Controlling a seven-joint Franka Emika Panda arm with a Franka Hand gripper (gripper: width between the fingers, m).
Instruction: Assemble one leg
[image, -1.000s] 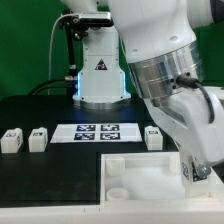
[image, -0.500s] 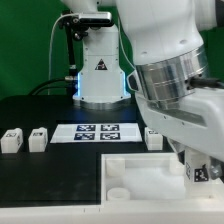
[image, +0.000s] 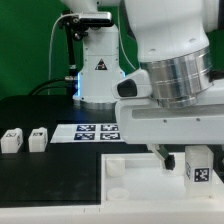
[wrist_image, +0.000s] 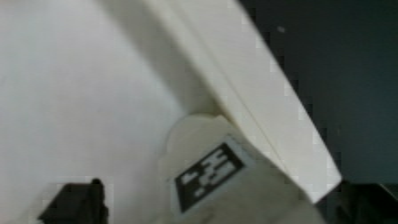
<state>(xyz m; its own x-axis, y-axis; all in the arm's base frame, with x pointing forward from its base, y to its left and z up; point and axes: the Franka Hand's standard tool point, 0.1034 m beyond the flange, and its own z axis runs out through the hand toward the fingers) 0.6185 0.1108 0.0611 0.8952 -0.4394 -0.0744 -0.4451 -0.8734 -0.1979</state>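
My gripper (image: 198, 172) is open around a leg (image: 200, 165), a small white block with a black-and-white tag, which stands on the right side of the large white panel (image: 135, 178). In the wrist view the leg (wrist_image: 222, 170) sits between my dark fingers (wrist_image: 75, 203), on the panel's surface (wrist_image: 89, 80) near its raised edge (wrist_image: 249, 95). Two more legs (image: 10, 139) (image: 38, 138) stand on the black table at the exterior view's left.
The marker board (image: 92, 131) lies on the table behind the panel, partly covered by my arm. The robot base (image: 100, 70) stands at the back. A round socket (image: 116, 169) shows at the panel's near left corner.
My wrist has turned. It now hides the leg that stood by the marker board's right end. The released leg stands on the panel's right side.
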